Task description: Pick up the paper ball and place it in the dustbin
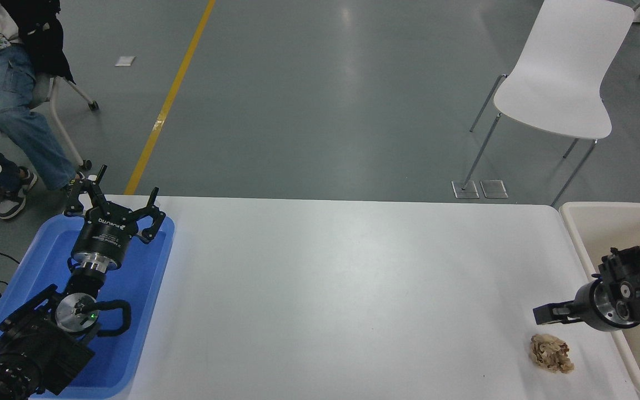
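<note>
Head view over the white table [325,289], the landmark for all positions given. Paper ball [551,354]: a crumpled tan-brown wad lying on the table's surface near its right edge, toward the camera-side end, touched by nothing. Right gripper [545,314]: reaches in from the right over the table's right edge and hangs just beyond the ball on the side away from the camera, apart from it; seen side-on, its fingertips read as one dark block, so whether they are spread or closed cannot be told. Dustbin [575,214]: cream-beige, with a thick pale rim, standing directly against the table's right edge; the right arm crosses over its opening. Left gripper [114,206]: parked at the table's left end with fingers [153,199] spread apart and holding nothing, hanging over the blue tray [148,311] that sits at that end. White chair [564,72]: on the grey floor beyond the table's far right corner. Person [3,94]: seated beyond the far left corner, in jeans.
</note>
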Available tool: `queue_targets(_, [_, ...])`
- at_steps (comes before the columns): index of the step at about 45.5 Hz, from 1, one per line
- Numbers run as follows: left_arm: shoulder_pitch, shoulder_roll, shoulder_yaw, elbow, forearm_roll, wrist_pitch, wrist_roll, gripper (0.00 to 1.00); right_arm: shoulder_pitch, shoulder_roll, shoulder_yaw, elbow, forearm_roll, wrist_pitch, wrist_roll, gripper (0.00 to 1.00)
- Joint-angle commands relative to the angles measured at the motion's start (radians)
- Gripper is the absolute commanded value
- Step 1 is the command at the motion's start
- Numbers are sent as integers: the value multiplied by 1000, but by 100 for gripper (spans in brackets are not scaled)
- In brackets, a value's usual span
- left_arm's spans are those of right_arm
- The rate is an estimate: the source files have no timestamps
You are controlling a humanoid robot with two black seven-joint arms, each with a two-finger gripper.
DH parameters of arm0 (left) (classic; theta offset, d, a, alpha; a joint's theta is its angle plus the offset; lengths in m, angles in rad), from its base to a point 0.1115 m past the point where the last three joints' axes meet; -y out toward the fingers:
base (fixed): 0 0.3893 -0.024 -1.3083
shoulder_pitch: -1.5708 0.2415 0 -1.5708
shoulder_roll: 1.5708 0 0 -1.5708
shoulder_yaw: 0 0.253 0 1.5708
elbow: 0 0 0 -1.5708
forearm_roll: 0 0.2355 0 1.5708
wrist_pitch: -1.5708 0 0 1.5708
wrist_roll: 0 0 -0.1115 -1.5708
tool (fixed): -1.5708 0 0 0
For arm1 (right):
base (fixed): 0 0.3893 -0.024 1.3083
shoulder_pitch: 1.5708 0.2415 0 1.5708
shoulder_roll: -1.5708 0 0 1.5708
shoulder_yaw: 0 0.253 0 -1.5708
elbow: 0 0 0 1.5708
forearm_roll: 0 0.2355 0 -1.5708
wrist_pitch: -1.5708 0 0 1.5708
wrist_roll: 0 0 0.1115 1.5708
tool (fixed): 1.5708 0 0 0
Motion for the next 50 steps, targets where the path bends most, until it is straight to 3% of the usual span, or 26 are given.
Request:
queue_targets(1, [0, 0, 0, 0, 0, 0, 0, 100, -27, 0, 6, 0, 2, -6, -1, 100])
queue_targets(43, [0, 0, 0, 0, 0, 0, 0, 100, -126, -9, 95, 4, 16, -14, -2, 98])
queue_targets(45, [0, 0, 0, 0, 0, 0, 0, 100, -128, -9, 95, 4, 13, -17, -2, 93])
queue_targets(50, [0, 0, 0, 0, 0, 0, 0, 100, -140, -7, 93, 3, 2, -37, -2, 62])
